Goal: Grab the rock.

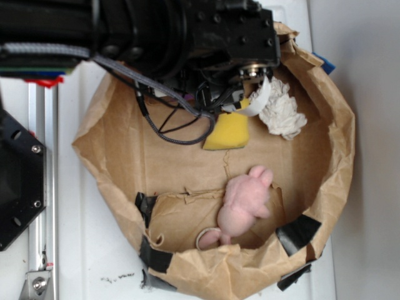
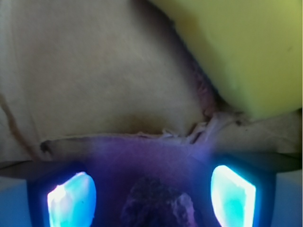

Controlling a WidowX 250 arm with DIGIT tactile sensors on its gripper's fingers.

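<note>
Closest to my wrist camera, a dark, rough lump, the rock (image 2: 156, 203), sits low in the view between the two glowing blue-lit fingers (image 2: 71, 198) of the gripper (image 2: 151, 201). Both fingers stand spread, with a gap showing on each side of the rock, so I cannot say that they touch it; from this angle I also cannot tell whether the rock rests on the paper or is lifted. Ahead of the gripper lies creased brown paper (image 2: 94, 85) with a torn seam running across it, and ahead and to one side the yellow sponge (image 2: 236, 52) fills the corner of the view, just beside the gripper. On the exterior camera I see the black arm (image 1: 156, 31) reaching over a shallow nest made of a brown paper bag (image 1: 337, 156) patched with black tape (image 1: 297, 231), which sits on the white tabletop (image 1: 81, 250). The gripper itself is hidden under the arm there, and so is the rock. Next to the sponge lies a crumpled white paper wad (image 1: 282, 112), near the gripper. A pink plush toy (image 1: 245, 203) lies well apart from it, towards the opposite edge of the bag.
</note>
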